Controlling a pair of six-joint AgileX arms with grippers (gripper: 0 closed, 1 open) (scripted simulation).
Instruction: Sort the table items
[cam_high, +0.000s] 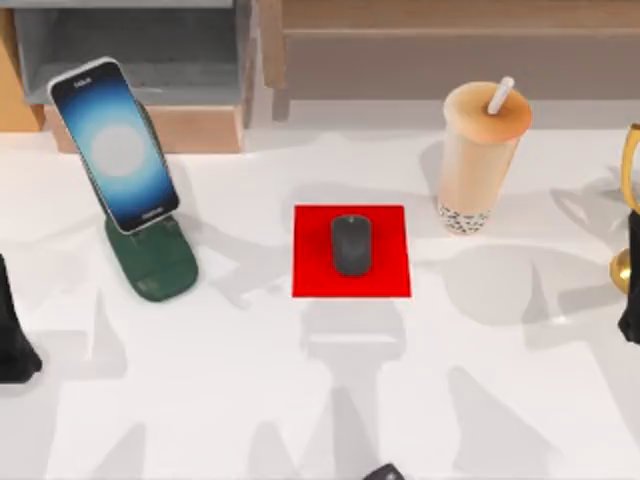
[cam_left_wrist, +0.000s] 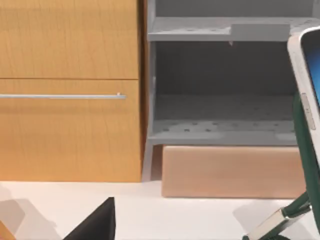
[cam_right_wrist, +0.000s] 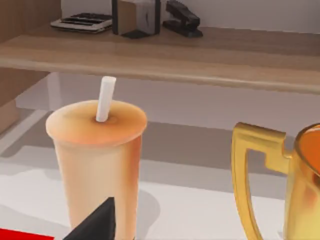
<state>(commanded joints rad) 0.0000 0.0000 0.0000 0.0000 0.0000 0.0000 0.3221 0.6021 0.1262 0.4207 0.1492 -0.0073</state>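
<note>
A dark grey mouse (cam_high: 351, 244) lies on a red mat (cam_high: 310, 275) in the middle of the white table (cam_high: 300, 400). At the back left, the smartphone (cam_high: 115, 145) (cam_left_wrist: 305, 90) leans with its screen glowing on a dark green stand (cam_high: 155, 265). The beige bubble-tea cup (cam_high: 478, 155) (cam_right_wrist: 97, 165) stands upright at the back right with a white straw in it. My left gripper (cam_high: 15, 345) hangs at the table's left edge, apart from the stand. My right gripper (cam_high: 630, 300) hangs at the right edge, apart from the cup.
A gold trophy (cam_high: 630, 200) (cam_right_wrist: 280, 190) stands at the far right, close to my right arm. A wooden cabinet (cam_left_wrist: 70, 90) and a grey shelf unit (cam_left_wrist: 225, 80) line the back. A small dark object (cam_high: 385, 472) sits at the front edge.
</note>
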